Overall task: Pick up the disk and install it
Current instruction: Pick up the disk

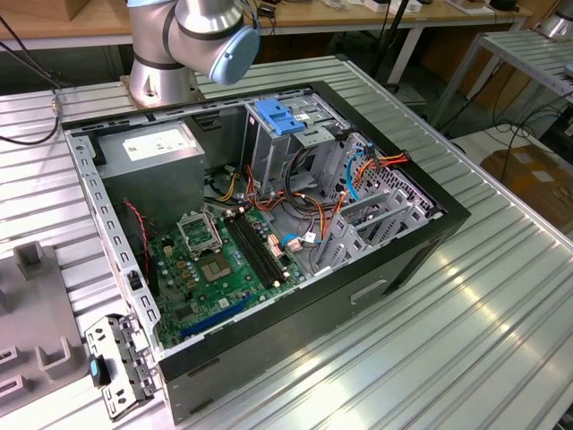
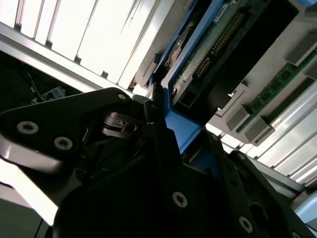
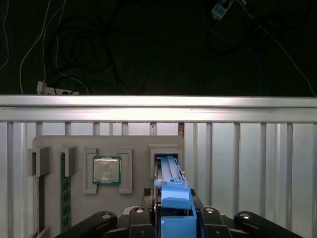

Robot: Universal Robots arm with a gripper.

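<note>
Observe that the gripper [image 3: 174, 210] has the disk [image 3: 171, 186] on edge. The fingers [image 2: 159, 139] are clamped on its blue carrier, one to each side. Judge this hold as chosen to keep the exposed circuit board and connector free of contact. The disk stands at its slot in the grey fixture tray [image 3: 133, 144], near the processor [image 3: 106, 170], on the counter [image 3: 247, 163]. Treat the pick step as in hand. The open computer case [image 1: 430, 233] lies apart, to the exterior view's right of the tray.

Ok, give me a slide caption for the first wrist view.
Hand closed on the blue-framed disk at its slot in the grey tray.
</note>
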